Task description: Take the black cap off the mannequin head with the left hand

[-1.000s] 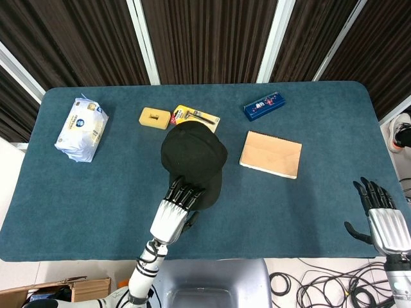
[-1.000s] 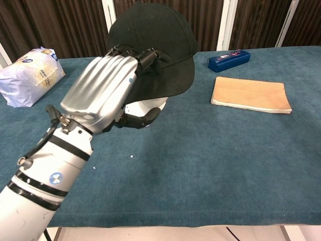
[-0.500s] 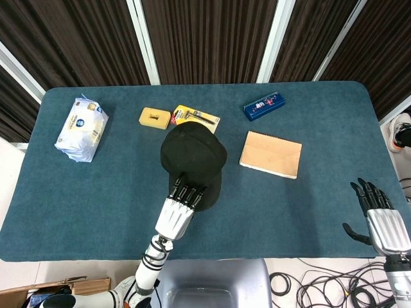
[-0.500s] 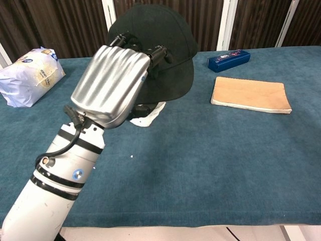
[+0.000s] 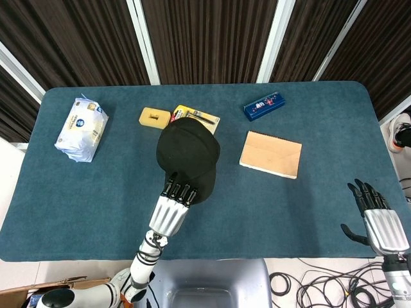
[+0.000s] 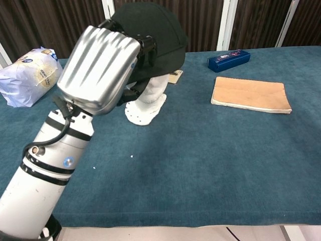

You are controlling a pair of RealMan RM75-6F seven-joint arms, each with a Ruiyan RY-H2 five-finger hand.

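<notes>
The black cap [image 5: 187,154] [image 6: 160,37] sits raised and tipped above the white mannequin head [image 6: 149,98], whose neck and base now show beneath it. My left hand [image 5: 173,208] [image 6: 103,68] grips the cap's brim from the near side, fingers over the top of the brim. The mannequin head is hidden under the cap in the head view. My right hand [image 5: 380,221] hangs off the table's near right corner with fingers apart, holding nothing.
On the blue table [image 5: 96,192] lie a white wipes pack [image 5: 81,128], a yellow block [image 5: 155,118], a carded tool pack [image 5: 202,117], a blue box [image 5: 264,106] and a tan notebook [image 5: 271,154].
My left hand has lifted the cap up and toward the left-back, so the brim cleared only the lower part of the mannequin's face and the white head shows below. The right hand barely shifted.
</notes>
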